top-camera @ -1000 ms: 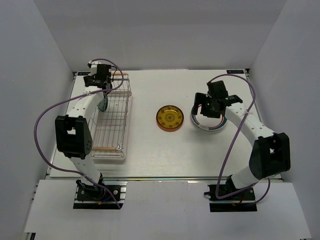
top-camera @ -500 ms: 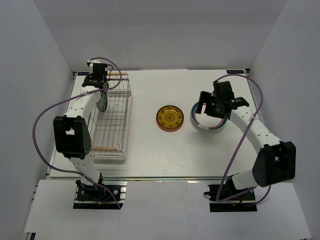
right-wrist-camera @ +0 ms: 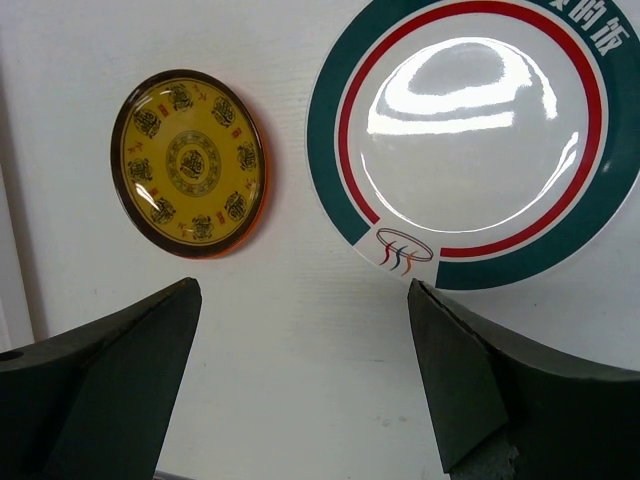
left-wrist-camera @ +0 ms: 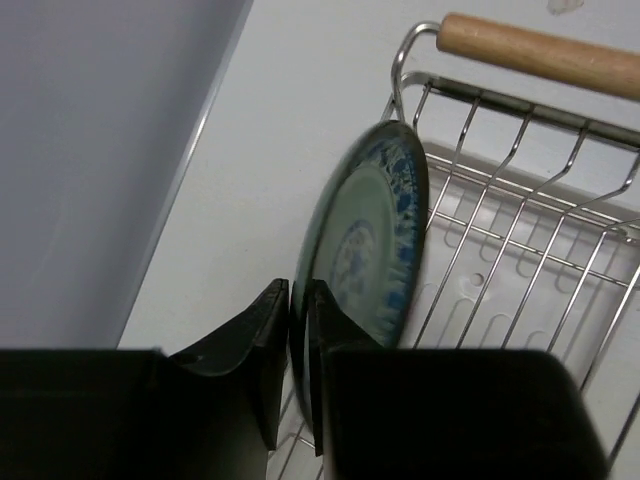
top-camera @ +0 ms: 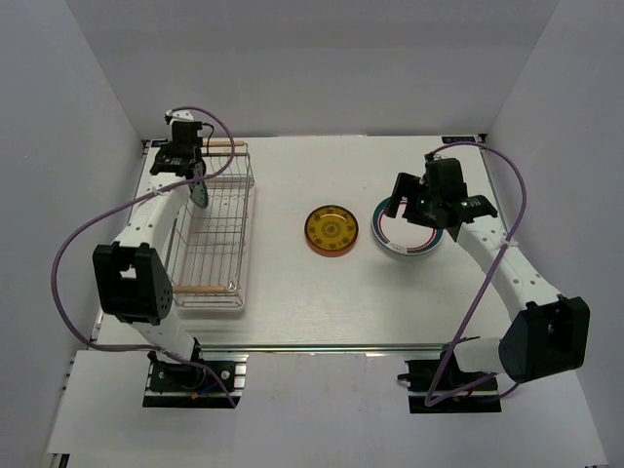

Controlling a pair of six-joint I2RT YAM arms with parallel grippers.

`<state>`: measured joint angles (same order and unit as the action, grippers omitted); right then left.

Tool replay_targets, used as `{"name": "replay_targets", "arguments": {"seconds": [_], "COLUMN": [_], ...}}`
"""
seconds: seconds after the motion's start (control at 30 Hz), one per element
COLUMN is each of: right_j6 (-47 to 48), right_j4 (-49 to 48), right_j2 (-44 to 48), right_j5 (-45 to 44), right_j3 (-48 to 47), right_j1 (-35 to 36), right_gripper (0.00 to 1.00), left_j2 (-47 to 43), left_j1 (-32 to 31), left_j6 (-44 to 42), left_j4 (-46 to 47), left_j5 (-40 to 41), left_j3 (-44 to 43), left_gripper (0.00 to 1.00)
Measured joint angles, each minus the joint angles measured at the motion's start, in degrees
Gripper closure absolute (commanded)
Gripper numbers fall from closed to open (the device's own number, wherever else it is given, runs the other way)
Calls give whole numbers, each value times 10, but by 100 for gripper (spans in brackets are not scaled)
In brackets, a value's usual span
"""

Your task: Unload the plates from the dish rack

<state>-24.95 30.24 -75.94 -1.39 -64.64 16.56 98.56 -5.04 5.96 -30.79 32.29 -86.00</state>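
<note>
My left gripper point(left-wrist-camera: 297, 300) is shut on the rim of a teal-patterned plate point(left-wrist-camera: 365, 245), which stands on edge above the far left corner of the silver wire dish rack point(top-camera: 216, 234). From above the plate point(top-camera: 199, 193) shows just under the gripper point(top-camera: 185, 168). My right gripper point(right-wrist-camera: 305, 300) is open and empty above the table. A yellow-brown plate point(top-camera: 331, 230) lies flat at mid-table and also shows in the right wrist view point(right-wrist-camera: 188, 162). A white plate with a green-red rim point(right-wrist-camera: 480, 140) lies flat to its right, partly under the right gripper in the top view point(top-camera: 395, 237).
The rack has a wooden rod handle at the far end point(left-wrist-camera: 540, 52) and at the near end point(top-camera: 205, 289). The left wall point(left-wrist-camera: 90, 150) stands close beside the rack.
My left gripper has risen a little with the teal plate. My right arm has risen a little, still partly over the white plate in the top view.
</note>
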Motion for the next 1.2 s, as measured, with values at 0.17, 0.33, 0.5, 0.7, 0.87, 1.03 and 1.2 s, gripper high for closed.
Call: {"name": "replay_targets", "arguments": {"seconds": [0.17, 0.33, 0.5, 0.7, 0.87, 1.03, 1.2], "right_j6": [-4, -5, 5, 20, 15, 9, -2], "right_j4": [-4, -10, -23, -79, -139, -190, -227], "right_j2": [13, 17, 18, 17, 11, 7, -2], "right_j5": [0, 9, 54, 195, 309, 354, 372], "right_j3": [0, 0, 0, 0, -1, -1, -1], "right_j1": [0, -1, -1, -1, 2, 16, 37], "right_gripper": [11, 11, 11, 11, 11, 11, 11], "left_j2": [-83, -155, -204, -286, -311, -265, -222], "left_j1": [0, -1, -3, -3, -9, -32, -70], "left_j6": [-33, -49, -50, -25, 27, 99, 146], "left_j4": [21, 31, 31, 63, 124, 187, 210], "left_j5": [-12, -49, -129, -304, -527, -669, -713], "left_j3": [24, 27, 27, 57, 109, 186, 240], "left_gripper": [100, 100, 100, 100, 100, 100, 100]}}
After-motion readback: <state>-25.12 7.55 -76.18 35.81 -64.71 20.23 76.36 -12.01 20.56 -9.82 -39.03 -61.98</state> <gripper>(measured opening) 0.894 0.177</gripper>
